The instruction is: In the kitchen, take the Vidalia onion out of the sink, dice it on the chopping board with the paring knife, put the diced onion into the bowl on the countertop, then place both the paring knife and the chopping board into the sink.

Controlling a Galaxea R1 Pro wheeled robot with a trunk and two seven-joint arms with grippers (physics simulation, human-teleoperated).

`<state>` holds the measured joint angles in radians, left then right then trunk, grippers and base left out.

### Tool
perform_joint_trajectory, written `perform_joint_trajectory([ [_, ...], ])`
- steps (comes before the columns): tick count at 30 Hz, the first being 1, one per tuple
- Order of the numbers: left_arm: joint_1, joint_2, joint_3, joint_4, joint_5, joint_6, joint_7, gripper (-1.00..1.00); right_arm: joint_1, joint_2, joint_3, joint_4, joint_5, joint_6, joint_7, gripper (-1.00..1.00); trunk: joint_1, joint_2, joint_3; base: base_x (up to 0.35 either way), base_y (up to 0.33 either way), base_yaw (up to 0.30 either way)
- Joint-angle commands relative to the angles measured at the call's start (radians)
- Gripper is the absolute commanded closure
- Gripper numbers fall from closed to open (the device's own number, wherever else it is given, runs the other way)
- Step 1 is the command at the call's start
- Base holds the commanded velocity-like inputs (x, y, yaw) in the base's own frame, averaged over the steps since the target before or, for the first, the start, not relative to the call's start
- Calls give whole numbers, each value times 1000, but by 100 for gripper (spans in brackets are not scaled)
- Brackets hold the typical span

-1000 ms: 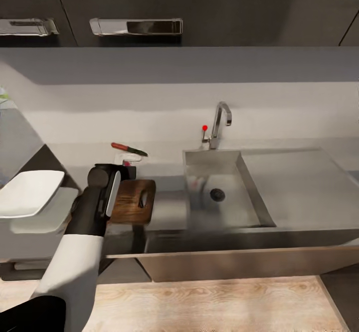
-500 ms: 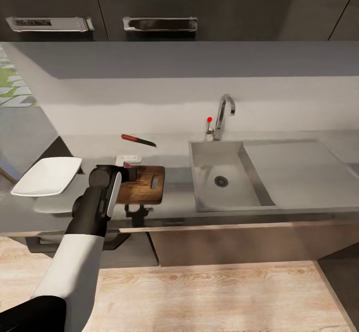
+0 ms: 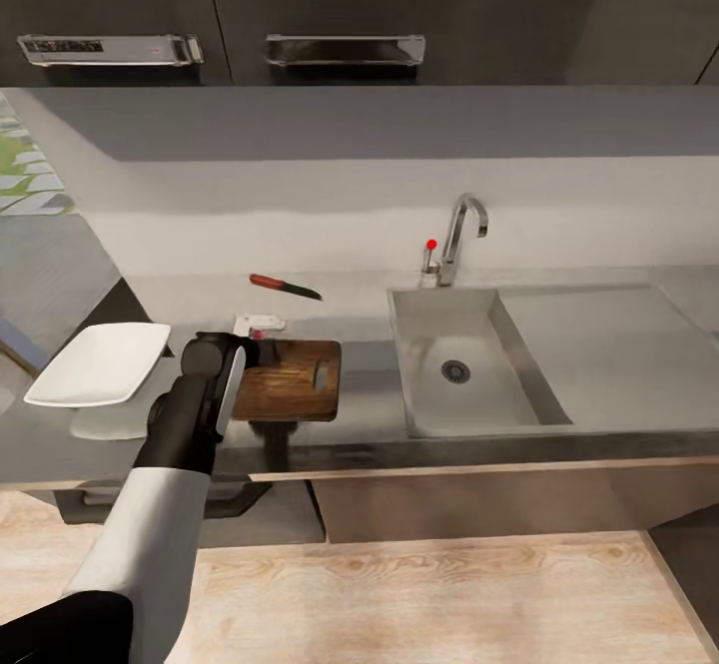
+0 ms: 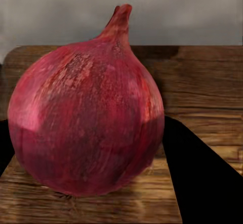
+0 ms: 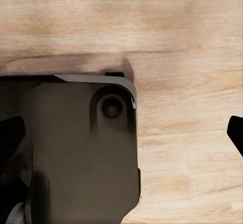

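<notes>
1 round pinkish-red Vidalia onion (image 4: pixel 86 118) sits gripped between the left pincer's (image 3: pixel 250 347) dark fingers (image 4: pixel 200 183), now just above the brown wooden chopping board (image 3: pixel 295 381) as the view has shifted, so release comes next.

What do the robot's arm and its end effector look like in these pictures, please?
In the head view the left arm has a white shell on the forearm, a black shoulder section and a glossy black wrist with a white stripe along it. The left end effector is black; in the left wrist view its fingers are flat, dark and unmarked. No cables are visible.
</notes>
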<state>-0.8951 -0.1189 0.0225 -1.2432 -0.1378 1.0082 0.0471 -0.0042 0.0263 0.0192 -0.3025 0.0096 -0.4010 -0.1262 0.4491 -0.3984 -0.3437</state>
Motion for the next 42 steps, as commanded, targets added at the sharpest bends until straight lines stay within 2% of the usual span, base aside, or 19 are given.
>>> perform_joint_trajectory([
  [1, -1, -1, 1, -1, -3, 4, -1, 100, 0, 0, 2, 0, 1, -2, -6, -100, 1, -2, -2, 258, 158, 0],
  [11, -1, -1, 1, 6, -4, 4, -1, 100, -1, 0, 2, 0, 1, -2, -6, -100, 1, -2, -2, 140, 80, 0],
  [42, -1, -2, -1, 120, -3, 3, -1, 100, 0, 0, 2, 0, 1, -3, -6, -100, 1, -2, -2, 3, 0, 0],
])
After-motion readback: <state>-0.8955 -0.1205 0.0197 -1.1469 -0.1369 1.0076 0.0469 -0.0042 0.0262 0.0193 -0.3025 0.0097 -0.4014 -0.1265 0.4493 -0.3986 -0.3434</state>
